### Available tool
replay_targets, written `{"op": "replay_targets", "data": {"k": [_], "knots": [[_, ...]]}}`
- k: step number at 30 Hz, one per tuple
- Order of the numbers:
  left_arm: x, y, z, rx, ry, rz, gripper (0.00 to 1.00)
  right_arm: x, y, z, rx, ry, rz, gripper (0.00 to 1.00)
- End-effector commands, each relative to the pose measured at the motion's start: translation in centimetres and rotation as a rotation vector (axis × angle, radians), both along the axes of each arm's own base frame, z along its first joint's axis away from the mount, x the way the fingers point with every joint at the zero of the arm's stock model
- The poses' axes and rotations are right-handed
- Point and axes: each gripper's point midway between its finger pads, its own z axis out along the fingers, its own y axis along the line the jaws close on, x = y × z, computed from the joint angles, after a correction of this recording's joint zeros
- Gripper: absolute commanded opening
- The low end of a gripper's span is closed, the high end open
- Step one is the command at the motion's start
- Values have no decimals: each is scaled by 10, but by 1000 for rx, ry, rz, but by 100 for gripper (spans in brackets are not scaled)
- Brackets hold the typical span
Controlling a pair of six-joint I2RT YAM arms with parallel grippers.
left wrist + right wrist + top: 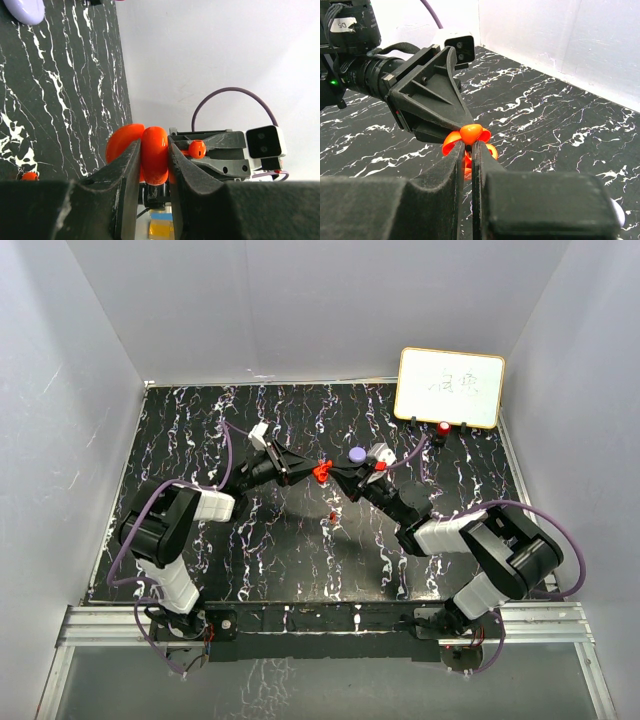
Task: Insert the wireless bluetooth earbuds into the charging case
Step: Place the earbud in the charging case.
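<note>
Top external view first: both arms meet over the middle of the black marbled worktop (250, 540), with bare surface all round them and the white walls well back on each side, so there's room to move. Left gripper (154, 167) is clamped on the open red charging case (125, 139). Right gripper (468, 150) has its fingers pinched together on a red earbud (470, 133), right up at the case. Left wrist view shows that earbud just outside the left gripper's finger, not in the case, a detail lost from above. A second red earbud (333, 514) lies on the worktop just nearside of the meeting point, and a lavender case (357, 455) sits close behind the right gripper. Whiteboard (450, 387) stands at the far right edge, well apart.
</note>
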Motion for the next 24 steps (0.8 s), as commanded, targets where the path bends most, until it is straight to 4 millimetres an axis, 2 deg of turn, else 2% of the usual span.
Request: {"op": "replay_targets", "data": {"k": [1, 24], "knots": [[-5, -4, 27, -72, -75, -44, 0, 0, -2, 18, 23, -84, 7, 0], [-9, -8, 32, -85, -86, -94, 0, 1, 1, 8, 8, -68, 47, 0]]}}
